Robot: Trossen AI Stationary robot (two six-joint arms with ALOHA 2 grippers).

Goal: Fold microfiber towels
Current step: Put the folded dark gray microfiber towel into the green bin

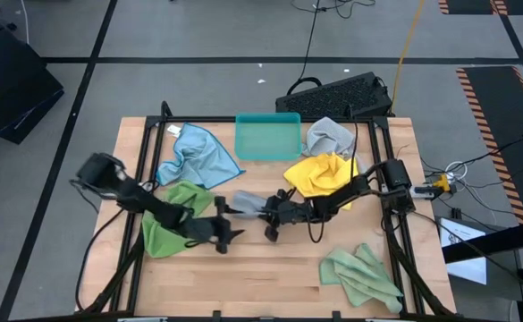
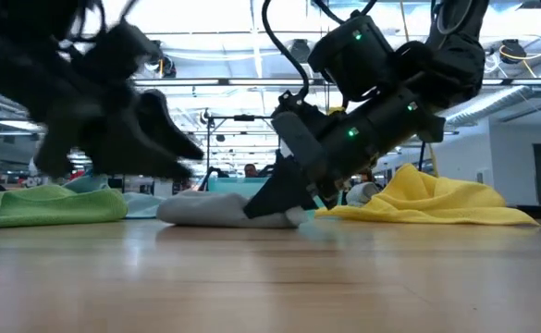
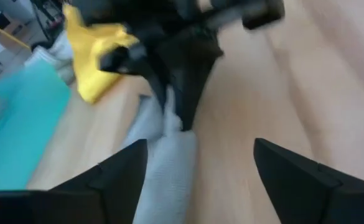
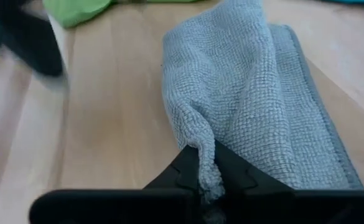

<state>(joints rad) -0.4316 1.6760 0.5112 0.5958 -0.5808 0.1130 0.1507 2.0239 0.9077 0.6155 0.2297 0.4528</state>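
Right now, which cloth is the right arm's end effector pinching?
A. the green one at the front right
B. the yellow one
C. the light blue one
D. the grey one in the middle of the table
D: the right wrist view shows the right end effector shut on a bunched edge of the grey towel, while the yellow towel lies apart behind it and the left end effector stands open nearby.

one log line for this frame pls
left gripper: open, off grey towel | right gripper: jaws pinch towel edge | phase: mid-fold, table centre
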